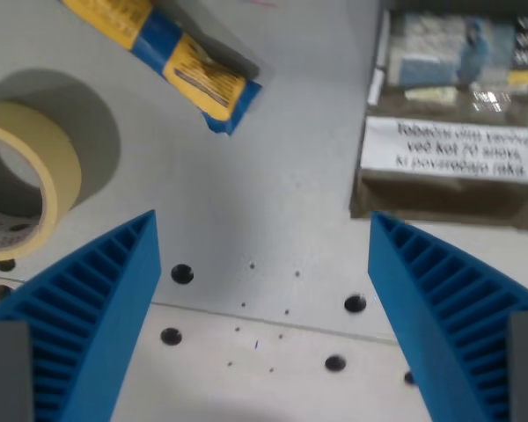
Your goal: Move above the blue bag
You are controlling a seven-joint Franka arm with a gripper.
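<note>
The blue bag (180, 60), with yellow panels and printed labelling, lies flat at the top of the wrist view, left of centre, angled with its blue end pointing down toward the wrist view's right; its upper end is cut off by the frame. The gripper (262, 230) sits lower in the view with its ribbed blue fingers (97, 299) spread wide, nothing between them, only bare grey table (273, 185) with small holes. A roll of tape (31, 167) stands at the left edge. A tobacco pouch (458, 114) lies at upper right.
</note>
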